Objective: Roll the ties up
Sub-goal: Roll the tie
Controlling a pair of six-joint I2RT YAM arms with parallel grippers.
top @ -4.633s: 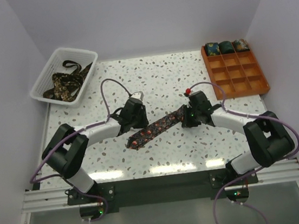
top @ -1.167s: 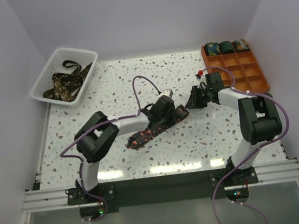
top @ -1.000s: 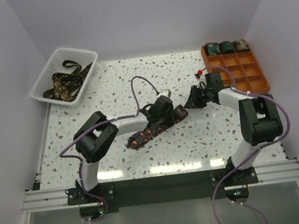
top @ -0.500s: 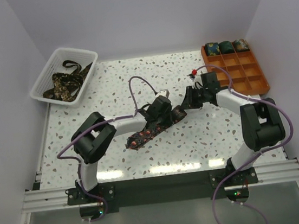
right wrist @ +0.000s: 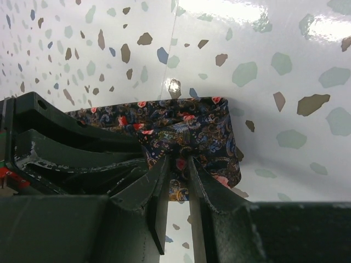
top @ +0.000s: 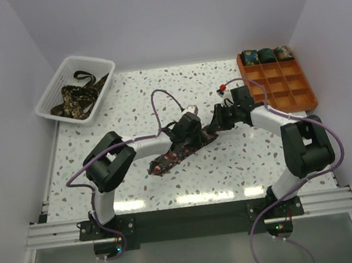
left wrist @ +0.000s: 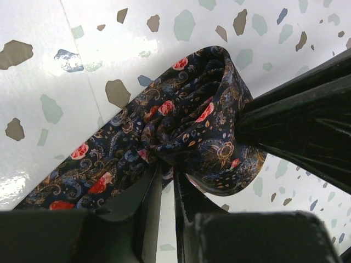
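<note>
Stock in hand: one tie [top: 171, 157], dark paisley with red flowers, on table [top: 145, 90]. Its long axis runs diagonally. The roll [left wrist: 203, 126] sits between the two pincers. The flat length trails from left pincer [top: 199, 133] back along that arm, ending in a pointed tip.

Right pincer [top: 219, 121] meets the roll from the opposite side, head-on to the left one and just beside it. Left arm is the nearer to the unrolled length.

Left pincer: jaws almost together, nipping a fold at the roll's edge.
Right pincer: jaws equally narrow, nipped into the bundled fabric.

Judgement: rolling barely begun, most of the length is yet to wind. The next turn must carry the roll along the axis, toward the left pincer's side. The bundle looks loose and may slump.

Also present: rolled ties [top: 266, 55] in tray [top: 306, 93] beyond right pincer; loose ties [top: 77, 99] in basket [top: 52, 92], well beyond left pincer.
</note>
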